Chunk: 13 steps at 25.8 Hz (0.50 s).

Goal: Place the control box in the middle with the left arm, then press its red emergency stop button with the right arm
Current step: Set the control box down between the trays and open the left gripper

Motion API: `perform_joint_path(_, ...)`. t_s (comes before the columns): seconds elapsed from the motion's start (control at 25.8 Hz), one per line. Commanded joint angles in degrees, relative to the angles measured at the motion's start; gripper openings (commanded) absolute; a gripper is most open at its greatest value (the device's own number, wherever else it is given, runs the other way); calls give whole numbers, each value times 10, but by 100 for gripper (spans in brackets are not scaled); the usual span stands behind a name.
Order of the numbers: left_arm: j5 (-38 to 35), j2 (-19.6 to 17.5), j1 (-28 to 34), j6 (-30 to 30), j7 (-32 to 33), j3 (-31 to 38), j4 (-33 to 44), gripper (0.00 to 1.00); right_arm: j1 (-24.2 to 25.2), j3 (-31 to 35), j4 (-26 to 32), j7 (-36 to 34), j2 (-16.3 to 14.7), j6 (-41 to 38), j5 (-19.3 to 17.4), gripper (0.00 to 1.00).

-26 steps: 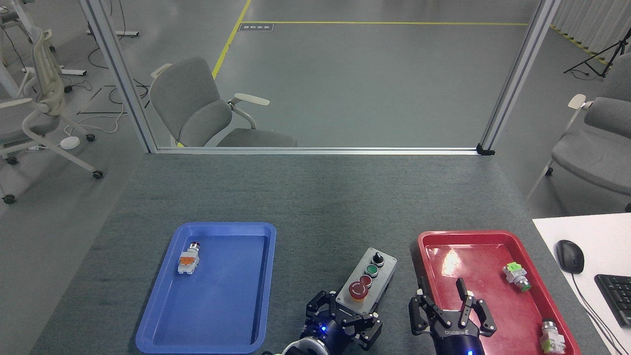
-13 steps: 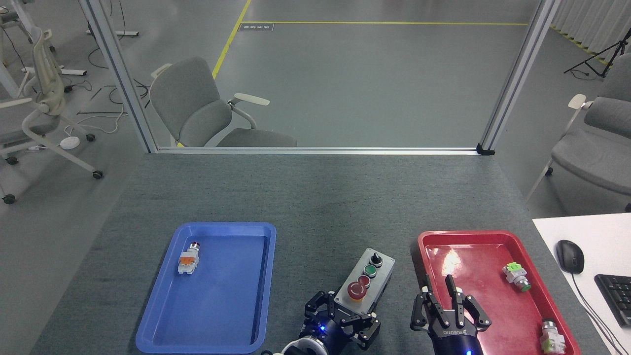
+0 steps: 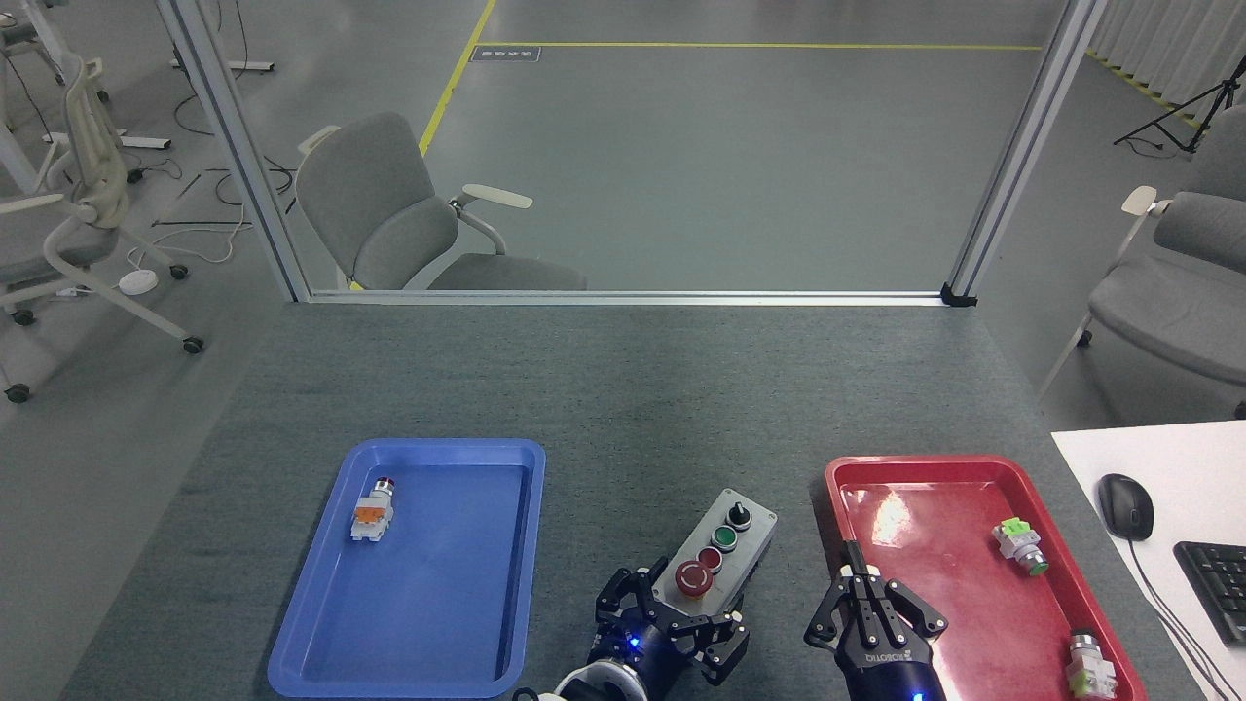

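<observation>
1. The control box [image 3: 715, 553] lies on the grey table [image 3: 623, 389], in the gap between the blue tray [image 3: 292, 638] and the red tray [image 3: 1119, 643]. It is tilted, with the knob end away from the robot.
2. The left gripper [image 3: 672, 623] is at the near end of the box, with fingers on both sides of it. Compared with a second ago, the box sits a little more to the left and nearer to the robot, so the left arm has just moved it and is now letting it go.
3. The right gripper [image 3: 861, 584] is just right of the box, over the left rim of the red tray. A second ago its fingers were spread; now they are drawn together into one point. It holds nothing.
4. I judge this closing as preparation: a closed tip is good for pushing the big red button [image 3: 694, 578].
5. The button is not yet pressed; the right gripper is beside the box, not above it.
6. Small parts lie in both trays, well apart from the box.
</observation>
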<state>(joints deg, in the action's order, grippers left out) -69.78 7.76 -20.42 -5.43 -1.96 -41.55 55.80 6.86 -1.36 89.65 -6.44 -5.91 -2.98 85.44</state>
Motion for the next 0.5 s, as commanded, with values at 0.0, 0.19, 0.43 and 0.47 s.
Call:
perform_joint_path(0.0,1,0,2,-4,3,0,11,98,0,-3,0,0,0,-3,3,0)
perform_joint_path(0.19,0,-8,21,4,3,1,43,99,-1,-14,0,1,4,-4,4,0)
perform_joint_path(0.43,1,-100,70,47,5,30,145,99,-3,-47,-1,1,20,-3,25,0)
perform_joint_path(0.47,1,-112,84,53,4,34,164,99,-4,-52,-1,1,22,-3,28,0)
